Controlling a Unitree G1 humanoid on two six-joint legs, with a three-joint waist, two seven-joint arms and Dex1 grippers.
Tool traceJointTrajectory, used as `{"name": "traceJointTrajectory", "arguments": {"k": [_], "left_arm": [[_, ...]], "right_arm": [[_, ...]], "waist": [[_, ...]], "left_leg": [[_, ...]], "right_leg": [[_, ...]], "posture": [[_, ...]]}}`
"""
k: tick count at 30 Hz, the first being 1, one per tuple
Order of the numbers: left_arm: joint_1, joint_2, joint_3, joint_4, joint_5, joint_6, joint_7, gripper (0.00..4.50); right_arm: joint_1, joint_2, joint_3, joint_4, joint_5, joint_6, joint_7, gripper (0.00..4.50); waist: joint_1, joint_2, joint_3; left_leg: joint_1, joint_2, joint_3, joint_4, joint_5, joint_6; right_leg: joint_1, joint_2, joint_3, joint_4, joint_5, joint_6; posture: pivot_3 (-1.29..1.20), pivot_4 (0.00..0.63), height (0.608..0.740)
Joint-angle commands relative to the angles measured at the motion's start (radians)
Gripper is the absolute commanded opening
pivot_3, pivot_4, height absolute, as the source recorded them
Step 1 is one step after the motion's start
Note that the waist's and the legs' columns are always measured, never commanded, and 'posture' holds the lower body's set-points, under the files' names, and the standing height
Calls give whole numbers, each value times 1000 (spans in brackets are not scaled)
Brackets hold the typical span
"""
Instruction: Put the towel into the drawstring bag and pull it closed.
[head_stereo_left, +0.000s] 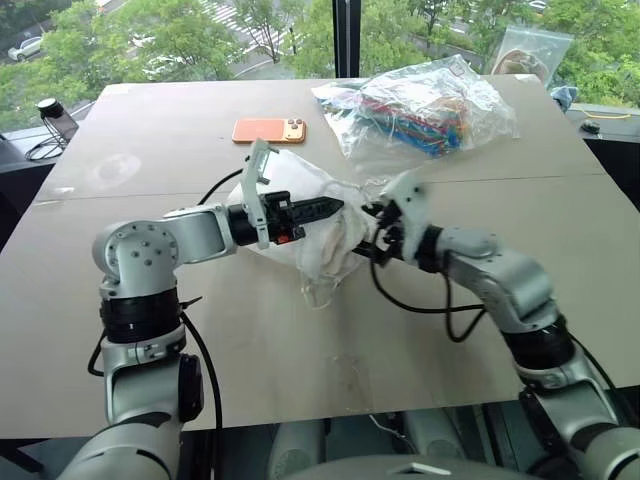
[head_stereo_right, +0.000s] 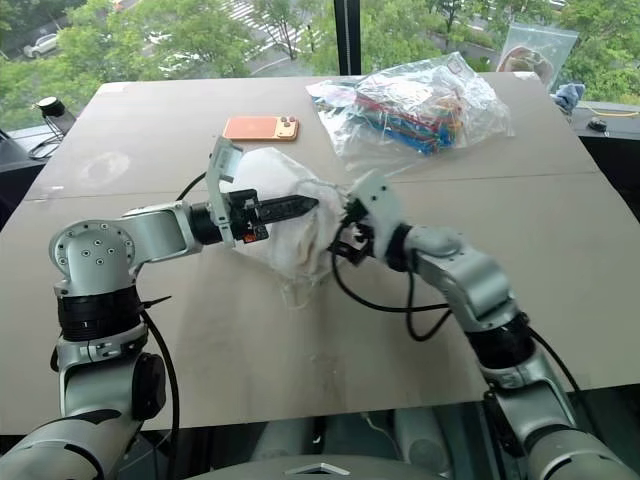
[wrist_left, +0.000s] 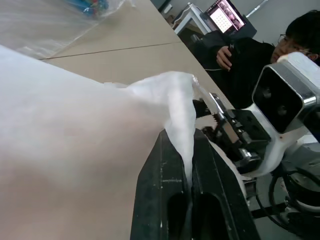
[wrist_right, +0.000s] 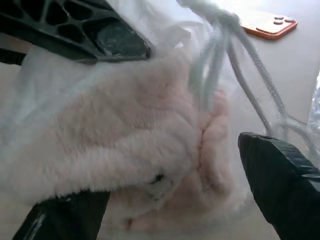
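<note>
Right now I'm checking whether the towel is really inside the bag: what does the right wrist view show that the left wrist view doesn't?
Right wrist view alone: the towel inside the drawstring bag, the bag's cord, an orange phone, the right gripper open around the bag. Left wrist view alone: the left gripper shut on a fold of bag fabric, and a seated person. Both: the bag and the table.

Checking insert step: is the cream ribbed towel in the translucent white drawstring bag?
In. The cream ribbed towel sits behind the translucent white drawstring bag's film.
</note>
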Motion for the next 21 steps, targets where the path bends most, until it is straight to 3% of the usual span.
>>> {"name": "traceJointTrajectory", "arguments": {"k": [1,3,5,10,13,17,21], "left_arm": [[-9,0,-2,-51,-15,-14,-12,0],[-5,9,1,-50,-11,-17,-14,0],[1,14,-1,-50,-9,-20,-17,0],[9,5,-8,-60,-13,-25,-19,0],[4,11,-9,-50,-4,-33,-33,0],[-5,14,-19,-49,-6,-38,-54,0],[-6,-5,-46,-83,-16,-39,-68,0]], "right_arm": [[-26,-117,92,18,-225,-199,2,4034],[3,-279,132,16,-359,-327,49,4034],[30,-365,115,-17,-380,-377,88,4034],[102,-252,-46,-167,-153,-185,102,4034],[145,-245,-94,-230,-102,-123,119,4034],[110,-223,-76,-207,-156,-104,65,4034],[36,-136,45,-141,-279,-116,-10,4034]], "waist": [[8,0,0],[25,-1,0],[34,-1,1],[1,-2,1],[3,-2,1],[6,-2,1],[-1,-2,1]], "left_leg": [[0,0,0,0,0,0],[-3,-2,0,2,0,0],[-4,-8,-1,2,0,0],[-3,-8,-2,0,0,0],[-1,-7,-2,-1,0,0],[-1,-9,-2,1,0,0],[0,-8,-2,1,0,0]], "right_leg": [[0,0,0,0,0,0],[0,-3,-2,-2,0,1],[0,-9,-3,-2,-2,4],[0,-9,-2,-1,-3,5],[0,-8,-2,1,-4,3],[1,-9,-2,1,-4,4],[1,-8,-2,4,-4,3]], "posture": [[0,150,740],[0,150,740],[0,150,740],[0,150,740],[0,150,740],[0,150,740],[0,150,740]]}}
